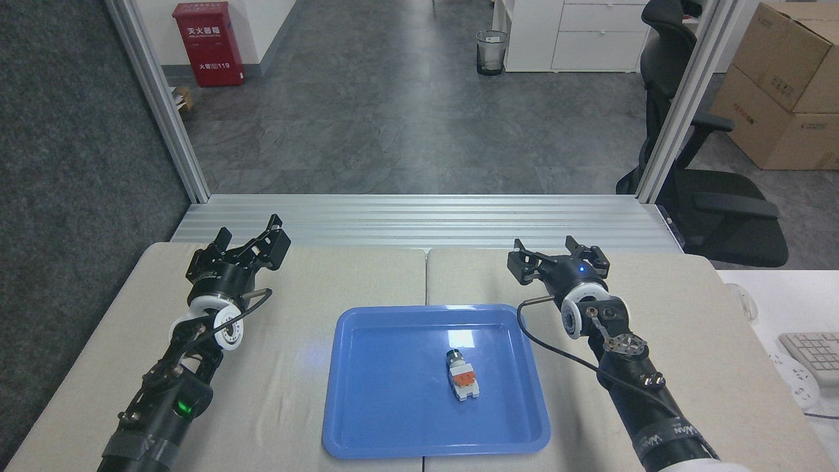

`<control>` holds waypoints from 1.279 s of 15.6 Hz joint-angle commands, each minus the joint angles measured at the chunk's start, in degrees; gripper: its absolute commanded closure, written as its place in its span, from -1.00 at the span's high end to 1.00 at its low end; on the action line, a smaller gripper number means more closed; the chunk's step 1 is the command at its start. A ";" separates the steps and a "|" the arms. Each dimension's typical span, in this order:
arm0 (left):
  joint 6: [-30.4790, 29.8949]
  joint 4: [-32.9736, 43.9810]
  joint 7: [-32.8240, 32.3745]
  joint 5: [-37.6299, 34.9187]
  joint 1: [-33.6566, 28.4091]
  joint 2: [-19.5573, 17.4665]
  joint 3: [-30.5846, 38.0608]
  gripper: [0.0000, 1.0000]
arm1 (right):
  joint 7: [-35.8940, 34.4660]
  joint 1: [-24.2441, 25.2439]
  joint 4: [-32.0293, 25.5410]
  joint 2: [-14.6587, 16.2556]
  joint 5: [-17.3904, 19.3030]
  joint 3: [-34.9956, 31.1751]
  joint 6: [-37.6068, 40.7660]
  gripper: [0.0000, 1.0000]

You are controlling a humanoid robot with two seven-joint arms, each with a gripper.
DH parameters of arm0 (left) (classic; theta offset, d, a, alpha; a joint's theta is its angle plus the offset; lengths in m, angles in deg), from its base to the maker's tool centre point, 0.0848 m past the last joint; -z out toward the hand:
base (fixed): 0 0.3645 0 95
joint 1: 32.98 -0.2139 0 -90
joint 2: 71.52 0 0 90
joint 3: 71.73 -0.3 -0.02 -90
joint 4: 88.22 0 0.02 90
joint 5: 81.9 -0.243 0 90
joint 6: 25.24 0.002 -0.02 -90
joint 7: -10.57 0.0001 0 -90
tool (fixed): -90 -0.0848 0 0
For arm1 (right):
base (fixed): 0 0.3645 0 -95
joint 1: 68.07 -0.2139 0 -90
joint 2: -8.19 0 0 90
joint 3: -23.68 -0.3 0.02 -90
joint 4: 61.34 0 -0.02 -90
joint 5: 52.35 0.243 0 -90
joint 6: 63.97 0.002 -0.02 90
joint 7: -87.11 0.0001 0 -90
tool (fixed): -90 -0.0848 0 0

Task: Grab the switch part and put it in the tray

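Head view: one switch part [462, 379], one tray [367, 419]

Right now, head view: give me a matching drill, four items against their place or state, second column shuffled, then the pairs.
Column one:
1. switch part
2. tray
3. left gripper
4. right gripper

Column two:
A. open and empty, over the table beyond the tray's far right corner
B. lying inside the tray, right of its middle
C. open and empty, over the table's left half
D. resting on the table between the two arms

Pairs: 1-B, 2-D, 3-C, 4-A
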 commanded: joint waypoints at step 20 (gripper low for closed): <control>0.02 -0.01 -0.01 0.00 0.00 0.00 0.00 1.00 | -0.21 -0.34 -5.14 -1.20 -0.05 -1.17 -5.89 0.97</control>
